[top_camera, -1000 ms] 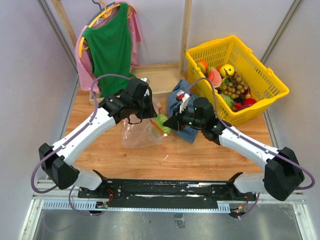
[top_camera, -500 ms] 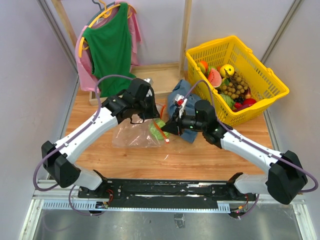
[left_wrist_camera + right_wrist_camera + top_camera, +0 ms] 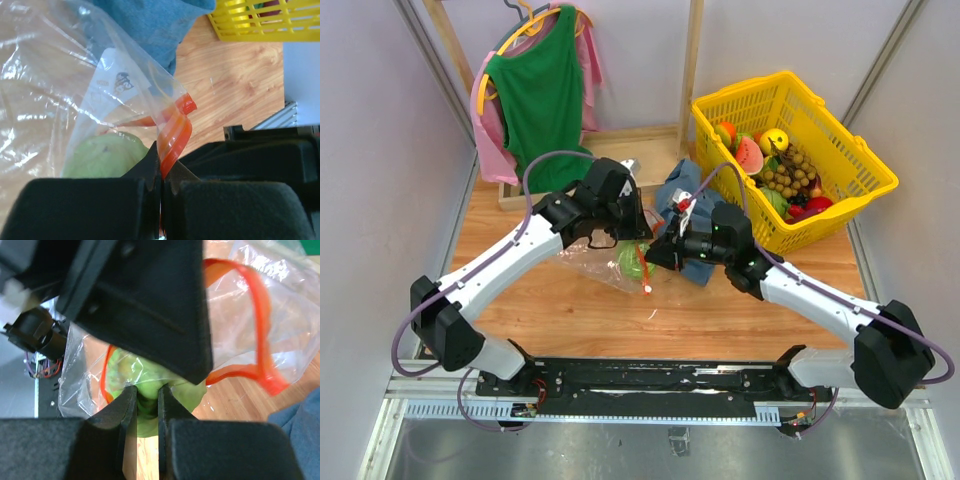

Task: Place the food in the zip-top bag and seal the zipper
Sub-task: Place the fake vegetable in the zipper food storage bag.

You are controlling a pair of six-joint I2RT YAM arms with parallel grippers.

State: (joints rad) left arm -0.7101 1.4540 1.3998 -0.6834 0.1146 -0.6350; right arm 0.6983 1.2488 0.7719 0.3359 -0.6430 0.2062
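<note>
Clamps zipper of zip-top bag, left of yellow basket, with left gripper; pinches cabbage at bag mouth with right gripper. Leaves other food in basket, zipper unsealed.

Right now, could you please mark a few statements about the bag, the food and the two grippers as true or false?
1. The left gripper is pinched shut on the red-orange zipper of the zip-top bag. True.
2. The yellow basket is empty. False: it holds toy fruit.
3. The green cabbage lies on bare wood far from the bag. False: it shows through the clear plastic, and the right gripper is closed on it.
4. A blue-grey cloth lies between the bag and the basket. True.
5. The zipper is pressed flat and sealed. False: in the right wrist view the strip curls in an open loop.
</note>
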